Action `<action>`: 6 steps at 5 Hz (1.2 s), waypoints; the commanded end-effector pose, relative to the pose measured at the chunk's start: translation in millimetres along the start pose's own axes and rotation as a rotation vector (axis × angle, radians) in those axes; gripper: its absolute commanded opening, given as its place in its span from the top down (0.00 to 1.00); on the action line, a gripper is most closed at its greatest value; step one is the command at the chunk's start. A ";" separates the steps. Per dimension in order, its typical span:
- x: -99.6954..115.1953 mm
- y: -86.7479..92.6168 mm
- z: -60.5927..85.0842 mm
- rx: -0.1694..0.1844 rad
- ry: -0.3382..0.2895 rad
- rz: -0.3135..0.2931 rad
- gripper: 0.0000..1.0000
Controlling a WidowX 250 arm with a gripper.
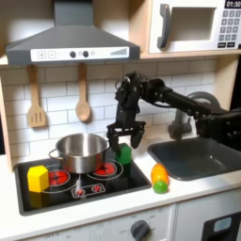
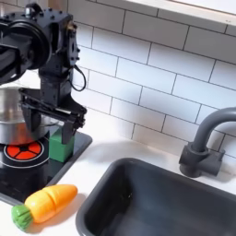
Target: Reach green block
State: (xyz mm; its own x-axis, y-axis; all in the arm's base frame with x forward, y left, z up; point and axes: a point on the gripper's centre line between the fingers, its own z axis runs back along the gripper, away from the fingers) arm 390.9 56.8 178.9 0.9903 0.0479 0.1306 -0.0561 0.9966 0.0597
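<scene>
The gripper point(image 1: 123, 141) is hovering just above the green block point(image 2: 61, 145), which is sitting on the stove point(image 1: 113, 191) at the pot's point(image 1: 79, 151) four o'clock, its fingers spread astride; it should be descending straight, avoiding the pot.

The stove point(image 1: 80, 188) is the landmark. On it, at the back, sits the pot point(image 1: 81, 151). The green block point(image 1: 124, 153) stands on the stove at the first exterior view's right of the pot (just beside it), with the gripper point(image 1: 124, 139) right above it. A second block point(image 1: 37, 178) sits at the stove's left front. The toy carrot point(image 1: 160, 177) lies right of the stove, before the sink point(image 1: 198, 156).
</scene>
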 end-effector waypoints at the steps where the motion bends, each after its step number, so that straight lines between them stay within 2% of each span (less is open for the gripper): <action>1: 3.9 -11.7 -4.8 -0.017 0.002 -0.031 0.00; 3: 5.0 -6.4 -15.4 -0.009 0.028 -0.007 0.00; 4: 3.7 -9.5 -23.9 -0.014 0.054 -0.013 0.00; 6: 4.4 -10.6 -31.7 -0.017 0.077 -0.015 0.00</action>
State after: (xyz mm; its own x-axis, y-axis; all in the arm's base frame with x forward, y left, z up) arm 399.7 49.3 145.5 0.9982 0.0364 0.0476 -0.0385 0.9982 0.0460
